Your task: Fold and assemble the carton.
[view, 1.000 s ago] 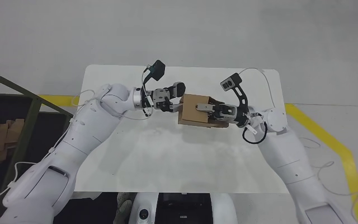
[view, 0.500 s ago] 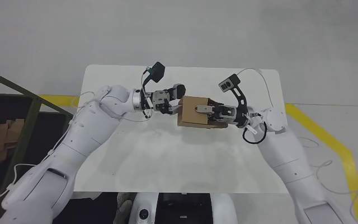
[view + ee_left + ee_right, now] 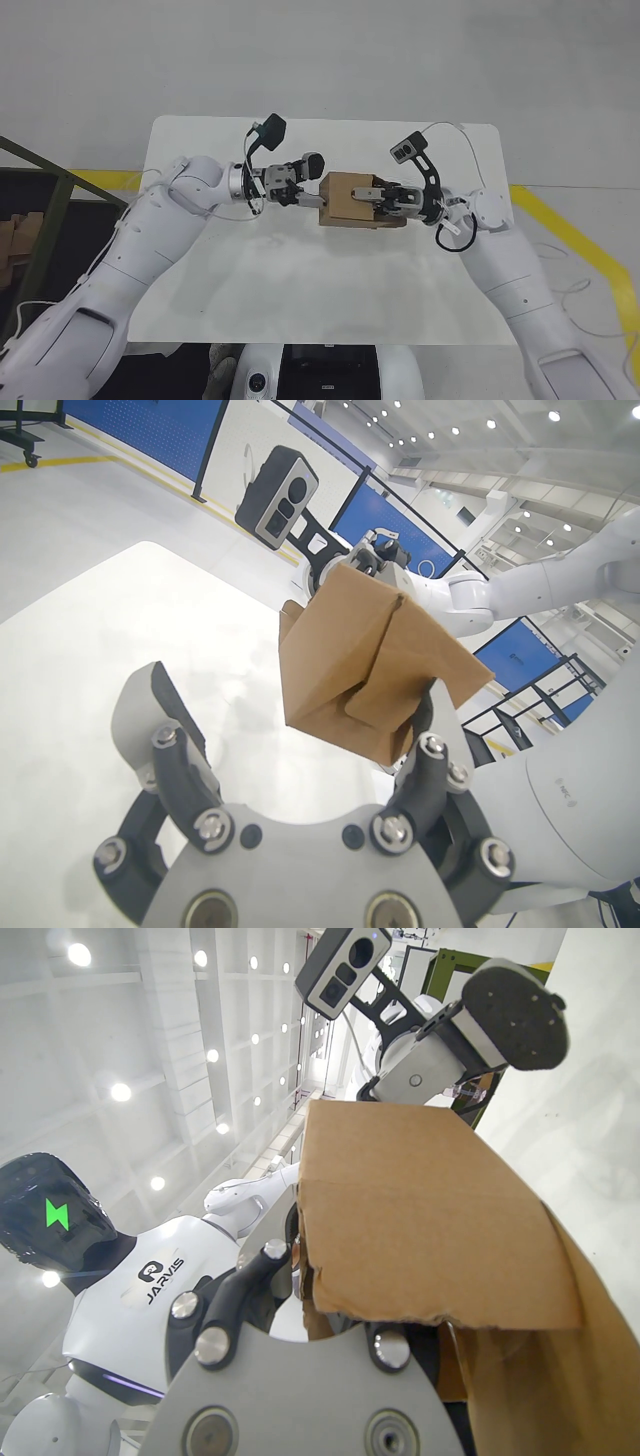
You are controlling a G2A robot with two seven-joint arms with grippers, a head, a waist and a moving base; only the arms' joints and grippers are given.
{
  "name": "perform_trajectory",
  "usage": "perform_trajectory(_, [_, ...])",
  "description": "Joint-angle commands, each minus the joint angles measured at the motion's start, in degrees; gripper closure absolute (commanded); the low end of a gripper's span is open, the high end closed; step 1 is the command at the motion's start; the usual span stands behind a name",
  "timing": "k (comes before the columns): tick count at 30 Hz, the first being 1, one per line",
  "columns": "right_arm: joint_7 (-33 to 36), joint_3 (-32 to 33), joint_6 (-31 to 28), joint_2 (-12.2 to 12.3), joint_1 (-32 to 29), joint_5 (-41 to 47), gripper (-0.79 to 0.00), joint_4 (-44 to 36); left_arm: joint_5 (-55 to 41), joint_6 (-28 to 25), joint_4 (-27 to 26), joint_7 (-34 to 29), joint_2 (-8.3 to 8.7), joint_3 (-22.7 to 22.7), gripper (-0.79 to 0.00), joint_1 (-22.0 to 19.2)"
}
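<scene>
The brown carton (image 3: 352,199) hangs above the middle of the white table (image 3: 300,290), its flaps partly folded. My right gripper (image 3: 383,196) is shut on the wall at its right end; in the right wrist view the carton (image 3: 425,1228) covers most of that gripper (image 3: 325,1288). My left gripper (image 3: 307,178) stands open at the carton's left end. In the left wrist view one of its fingertips (image 3: 434,705) touches the folded end flaps of the carton (image 3: 370,660), while the other finger (image 3: 167,700) is apart from it.
A dark green frame (image 3: 40,190) stands off the table's left side. A yellow floor line (image 3: 570,235) runs past the right. The table's near half is bare white surface.
My left wrist has turned and drawn slightly back to the left at the carton's end. The carton and my right gripper have hardly moved.
</scene>
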Motion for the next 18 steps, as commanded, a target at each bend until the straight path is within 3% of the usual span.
perform_trajectory(1, [0.15,-0.07,-0.11,-0.09,0.17,0.07,0.000,0.31,-0.49,0.00,-0.20,-0.41,0.20,-0.26,-0.785,0.32])
perform_trajectory(18, [0.75,0.87,0.11,-0.16,-0.37,-0.74,0.000,-2.45,0.56,0.00,4.37,1.15,-0.76,1.16,-0.785,-1.47])
